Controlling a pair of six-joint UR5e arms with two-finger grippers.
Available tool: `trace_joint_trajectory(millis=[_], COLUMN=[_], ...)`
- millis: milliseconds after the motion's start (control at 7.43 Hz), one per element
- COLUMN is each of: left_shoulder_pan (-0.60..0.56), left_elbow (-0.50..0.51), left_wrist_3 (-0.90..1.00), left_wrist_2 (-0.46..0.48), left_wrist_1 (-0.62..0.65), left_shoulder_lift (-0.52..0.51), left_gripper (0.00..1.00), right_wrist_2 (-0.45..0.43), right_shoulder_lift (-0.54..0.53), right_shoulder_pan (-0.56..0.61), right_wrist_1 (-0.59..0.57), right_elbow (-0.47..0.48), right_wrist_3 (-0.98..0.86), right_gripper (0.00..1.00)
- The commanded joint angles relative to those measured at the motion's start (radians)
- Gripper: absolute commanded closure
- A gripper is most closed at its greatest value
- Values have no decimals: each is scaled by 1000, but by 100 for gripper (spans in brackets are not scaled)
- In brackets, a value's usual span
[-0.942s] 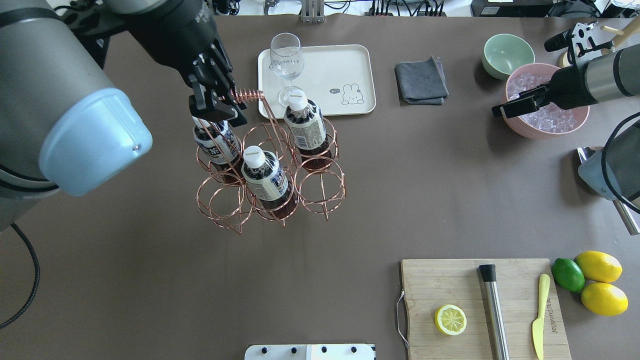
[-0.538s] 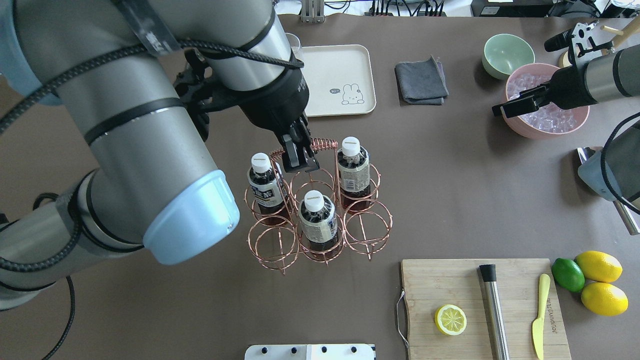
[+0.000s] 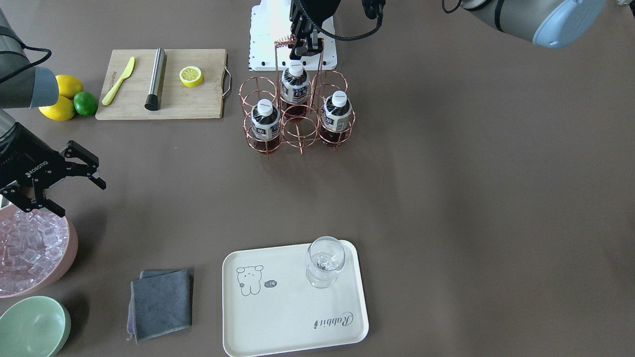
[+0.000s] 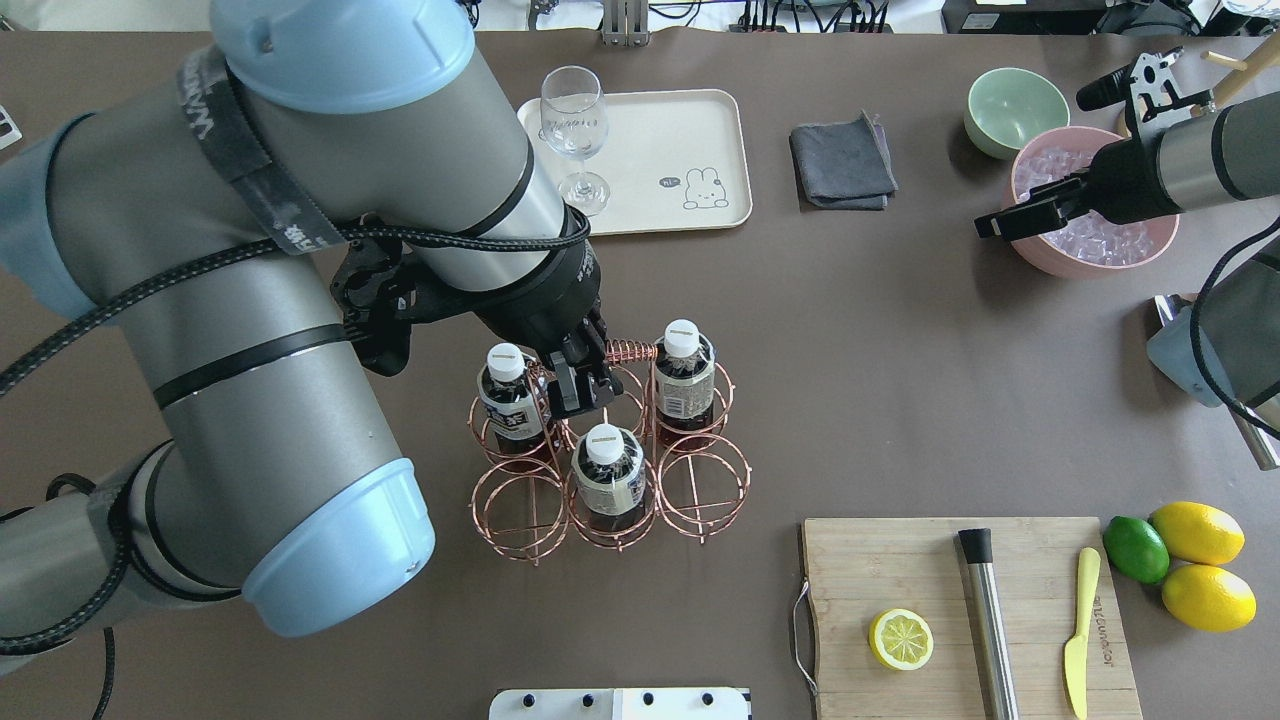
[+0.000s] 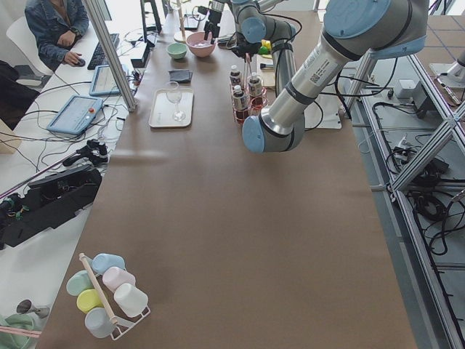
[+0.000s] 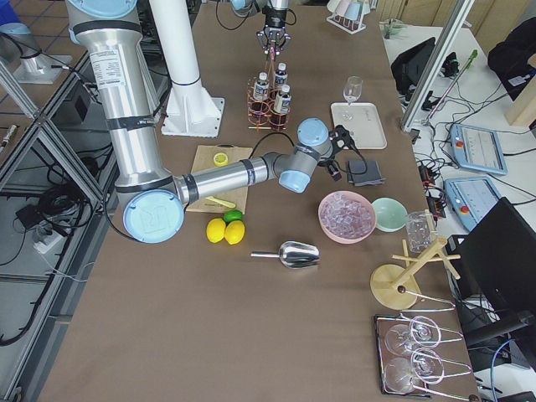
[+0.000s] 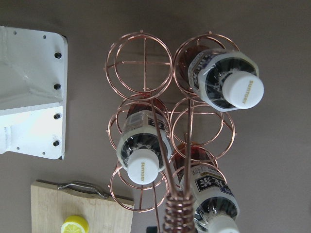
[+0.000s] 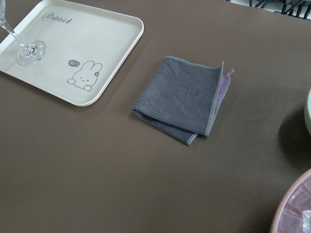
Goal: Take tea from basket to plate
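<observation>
Notably, wine glass (image 4: 574,125) on plate (image 4: 660,140).

Bends the left arm over and down, clamps the left gripper (image 4: 583,392) onto the coiled handle of the copper wire basket (image 4: 630,351); holds the right gripper (image 3: 83,201) pointing steeply down, jaws spread wide.

Materials and finishes on the table.
The basket (image 4: 632,352) is showing glossy copper-toned wire; the tea (image 4: 605,472) is presenting clear plastic, a white cap and a printed label; the plate (image 4: 680,130) is looking smooth, matt cream; the cloth (image 8: 182,97) is appearing soft, napped grey; the cutting board (image 4: 900,570) is displaying pale wood grain.
</observation>
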Motion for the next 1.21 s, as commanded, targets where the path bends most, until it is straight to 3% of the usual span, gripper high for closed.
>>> trace_joint_trajectory(millis=[0,404,673,1077], left_shoulder_pan=[6,6,29,35], left_elbow=[-86,-115,-94,-98], left_wrist_3=[-11,0,0,-1], left_wrist_2=[146,165,209,220], left_wrist_1=[-3,-7,-33,-34], left_shoulder_lift=[69,113,111,113], left_gripper=[100,100,100,100], right_wrist_2=[-43,-121,-123,-121], right_shoulder_lift=[4,3,3,0], right_shoulder_pan=[-3,-81,-82,-76], right_wrist_1=[53,92,114,242], right_elbow=[9,9,23,26], right_wrist_3=[2,47,61,91], right_gripper=[0,0,0,0])
